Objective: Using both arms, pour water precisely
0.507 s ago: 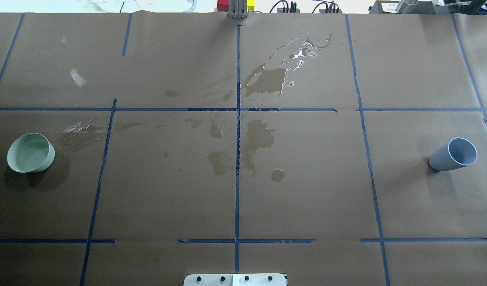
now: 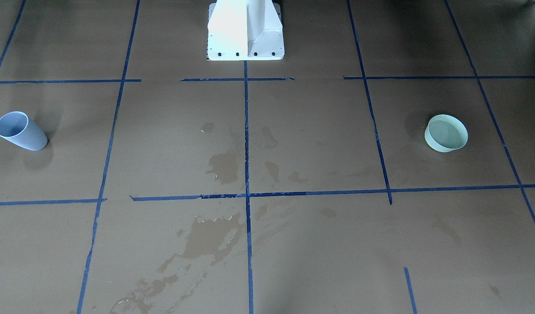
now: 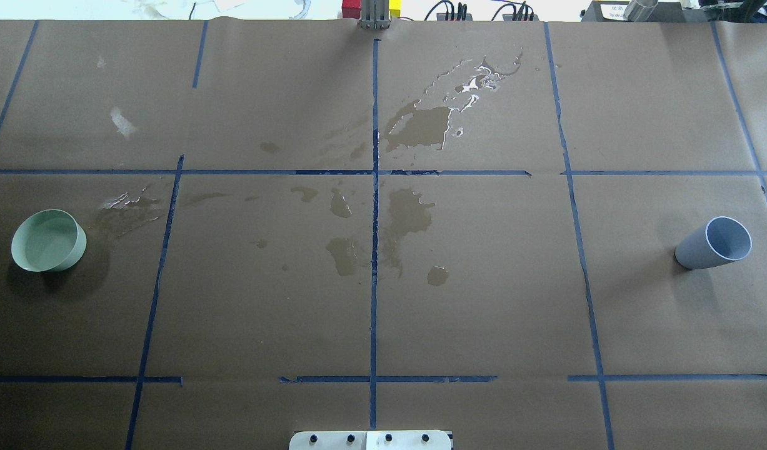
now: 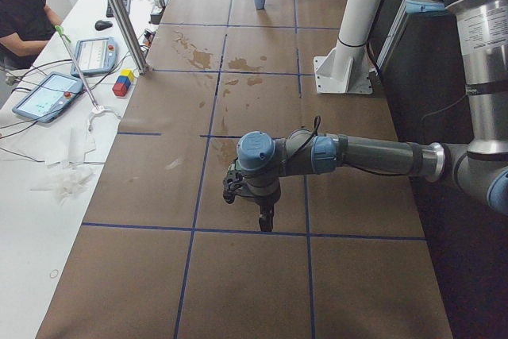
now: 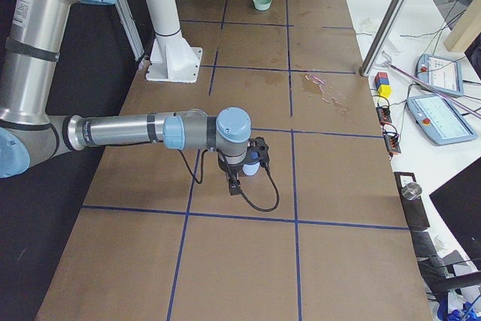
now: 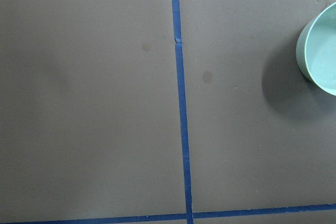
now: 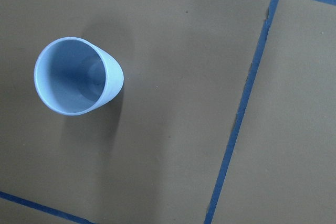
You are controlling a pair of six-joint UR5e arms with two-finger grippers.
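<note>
A pale green bowl [image 3: 49, 240] stands at the table's left end and also appears in the front view [image 2: 446, 133] and at the left wrist view's right edge [image 6: 320, 56]. Its inside looks flat and greyish; I cannot tell whether that is water. A blue-grey cup [image 3: 714, 244] stands upright at the right end, seen from above in the right wrist view [image 7: 77, 76]. The left gripper [image 4: 266, 216] and right gripper [image 5: 234, 186] hang above the table in the side views only, so I cannot tell if they are open or shut. The right gripper hovers close by the cup [image 5: 252, 165].
Dark wet stains [image 3: 414, 128] with shiny edges spread over the brown paper around the centre line. Blue tape lines [image 3: 374, 250] divide the table into a grid. The white pedestal [image 2: 245, 30] stands at the robot's edge. A person [image 4: 24, 13] sits beside tablets on the side desk.
</note>
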